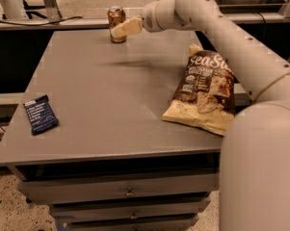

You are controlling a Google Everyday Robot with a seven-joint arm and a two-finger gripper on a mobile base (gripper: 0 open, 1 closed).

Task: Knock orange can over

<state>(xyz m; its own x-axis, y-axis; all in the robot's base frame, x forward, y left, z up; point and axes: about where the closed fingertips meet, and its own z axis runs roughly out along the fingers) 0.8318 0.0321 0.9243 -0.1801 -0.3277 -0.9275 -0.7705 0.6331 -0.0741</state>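
At the far edge of the grey drawer-fronted table (111, 100) stands the small shiny copper-orange drink can (115, 17), upright — the cream-coloured gripper (119, 30) overlaps its lower right side, and whether it is parted or closed cannot be told. Nearer lie a brown-and-yellow chip bag (202, 93) at right and a dark blue flat packet (40, 114) at left.

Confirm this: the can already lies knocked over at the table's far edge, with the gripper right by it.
Not right. The can stands upright, not knocked over, as the camera view shows. The rest holds: it is at the far edge of the table, and the gripper is right by it, overlapping its lower part in that view.
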